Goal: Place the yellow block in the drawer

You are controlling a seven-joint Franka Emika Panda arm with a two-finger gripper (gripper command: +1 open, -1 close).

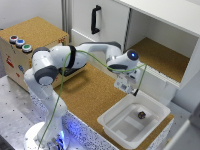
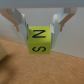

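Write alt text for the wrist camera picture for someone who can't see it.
The robot's hand grips a yellow block between its two pale fingers, holding it above a cork surface. Black letters N and S mark the block's visible faces.

Exterior view: you look down from high, taking in arm (image 1: pixel 75 60) and cork counter (image 1: pixel 90 92).
Wrist view: you look close along the gripper (image 2: pixel 39 27).

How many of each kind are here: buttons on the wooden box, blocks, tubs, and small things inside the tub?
Buttons: 3
Yellow block: 1
White tub: 1
Small dark object in the tub: 1
Total: 6
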